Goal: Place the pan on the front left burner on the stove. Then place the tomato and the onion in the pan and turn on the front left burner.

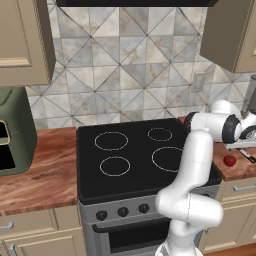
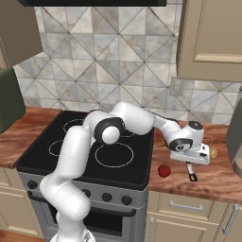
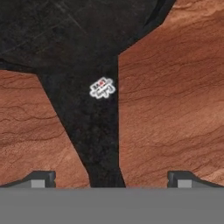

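Hovering over the reddish wood-grain table (image 2: 212, 182) right of the stove (image 2: 56, 163), with the gripper (image 3: 112, 177) spread wide and empty, two small grey finger tips (image 3: 38, 179) far apart in the hand view. Straight below, between those tips: the pan (image 3: 94, 118), matte black with a speckled, grainy finish, its handle a tapering dark strip narrowing toward the near edge and bearing a small white label, its broader dark body spreading across the far part of the hand view. From the right base view, just a thin dark handle end poking out beneath the white hand onto the wood.

Resting on the table near the stove's right edge: the tomato (image 2: 164, 170), a small glossy red ball. Peeking out just right of the hand: the onion (image 2: 213, 152), a yellowish-tan bulb, mostly hidden. On smooth black glass: the front left burner (image 1: 115, 166), a thin white ring, bare. Below, a brushed grey steel front with round black knobs (image 1: 123, 212).
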Controlling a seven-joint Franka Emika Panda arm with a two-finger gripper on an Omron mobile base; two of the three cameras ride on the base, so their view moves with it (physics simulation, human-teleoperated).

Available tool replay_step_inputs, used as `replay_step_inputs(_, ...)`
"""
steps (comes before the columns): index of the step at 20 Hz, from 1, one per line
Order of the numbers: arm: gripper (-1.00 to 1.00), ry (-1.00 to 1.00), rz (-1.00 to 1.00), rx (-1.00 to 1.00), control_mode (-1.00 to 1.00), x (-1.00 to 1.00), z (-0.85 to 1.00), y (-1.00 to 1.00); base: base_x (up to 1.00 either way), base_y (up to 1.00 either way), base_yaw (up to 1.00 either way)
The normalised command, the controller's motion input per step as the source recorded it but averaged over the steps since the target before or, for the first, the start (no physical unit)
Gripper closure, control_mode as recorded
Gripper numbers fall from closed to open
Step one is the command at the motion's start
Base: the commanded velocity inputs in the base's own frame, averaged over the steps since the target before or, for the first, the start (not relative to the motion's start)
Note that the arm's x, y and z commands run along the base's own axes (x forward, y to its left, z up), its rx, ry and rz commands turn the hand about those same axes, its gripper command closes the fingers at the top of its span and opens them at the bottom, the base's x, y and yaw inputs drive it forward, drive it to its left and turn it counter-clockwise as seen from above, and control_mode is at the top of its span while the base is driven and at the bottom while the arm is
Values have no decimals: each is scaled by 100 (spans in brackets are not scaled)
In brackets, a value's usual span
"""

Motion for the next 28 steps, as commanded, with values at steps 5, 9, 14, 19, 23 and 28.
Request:
replay_step_inputs(5, 100, 3, 0, -1, -100, 2, -37, -1, 0, 0, 0)
replay_step_inputs(9, 100, 1, 0, -6, -100, 0, -32, 13, 0, 0, 0)
replay_step_inputs(14, 100, 0, 0, -11, -100, 0, -3, 23, 0, 0, 0)
replay_step_inputs(19, 100, -10, 0, -13, -100, -2, 8, 25, 0, 0, 0)
replay_step_inputs(23, 100, -15, 0, -11, -100, 0, 28, 17, 0, 0, 0)
replay_step_inputs(28, 100, -16, 0, -8, -100, 0, 41, 1, 0, 0, 0)
